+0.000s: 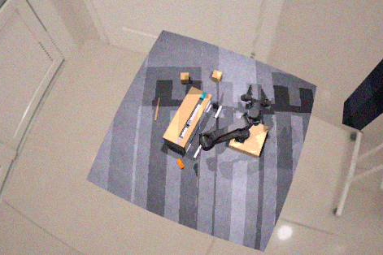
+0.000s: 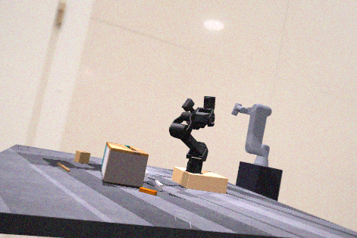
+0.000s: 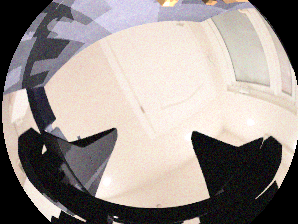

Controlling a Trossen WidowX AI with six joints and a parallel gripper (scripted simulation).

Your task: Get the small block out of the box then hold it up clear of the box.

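The box (image 1: 180, 118) (image 2: 124, 167) stands upright on the table, with a wooden top that has a long slot. A small teal piece (image 1: 203, 96) shows at the slot's far end; I cannot tell whether it is a block or part of the box. The shelf is mostly hidden. A small orange block (image 1: 180, 163) (image 2: 148, 191) lies on the table just outside the box's near end, apart from it. My gripper (image 1: 258, 95) (image 3: 154, 133) is open and empty, raised high above the arm's base side, well away from the box and the orange block.
Two wooden cubes (image 1: 184, 77) (image 1: 217, 75) stand beyond the box's far end. A thin stick (image 1: 157, 109) (image 2: 64, 167) lies behind the box. White strips (image 1: 218, 111) (image 1: 197, 151) lie between the box and the arm's wooden base (image 1: 251, 144) (image 2: 205, 183).
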